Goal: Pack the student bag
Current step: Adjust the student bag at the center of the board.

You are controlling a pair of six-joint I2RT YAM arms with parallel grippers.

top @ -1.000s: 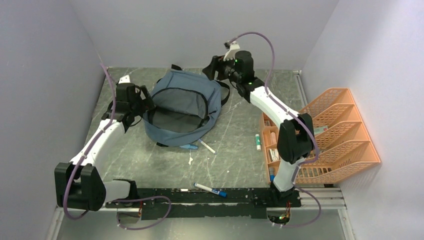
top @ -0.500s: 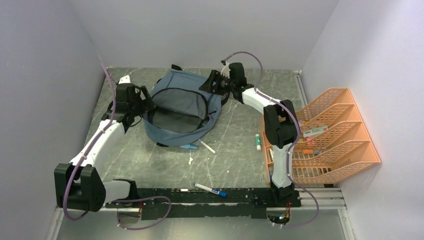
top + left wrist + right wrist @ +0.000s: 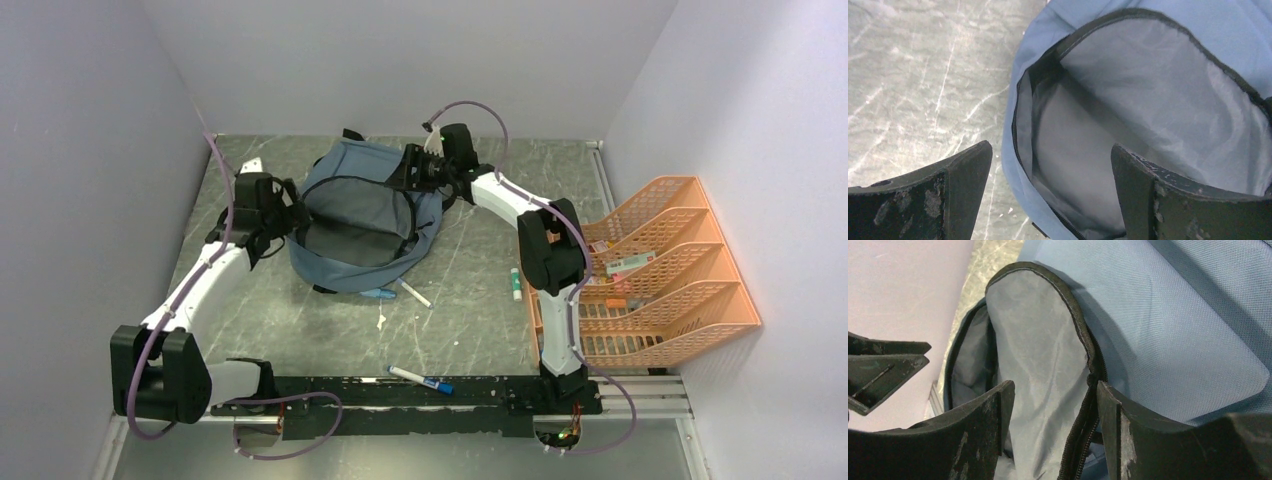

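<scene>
At the far middle of the table (image 3: 470, 330), the student bag (image 3: 360, 268) is lying flat with its main compartment unzipped and gaping upward. This is judged to be so that items can be dropped in from above. Pale grey lining (image 3: 1148, 100) is showing inside, and no contents are appearing in the part of the compartment that the cameras reach.

The left gripper (image 3: 1050, 150) is hovering at the left rim of the opening, released. Its jaws are standing wide, one over the bare table and one over the compartment, with the rim passing between them. Neither jaw is visibly touching fabric.

The right gripper (image 3: 1054, 387) is sitting at the opposite, far-right rim. Its jaws are also apart, with the black zipper (image 3: 1083, 405) running between them, and no clamping is showing.

Judgement: the two arms are bracketing the mouth of the bag in order to pinch both rims and spread the opening.

A marker with a blue cap (image 3: 420, 379) is lying near the near edge of the table. A white pen (image 3: 415, 293) and a small blue item (image 3: 378, 294) are lying just beside the bag. The orange tray rack (image 3: 700, 320) at the right is holding further supplies. All of these are presumably waiting to be packed.

No brand, label or writing is showing on the bag. Labels on the rack items are appearing too small to read.
</scene>
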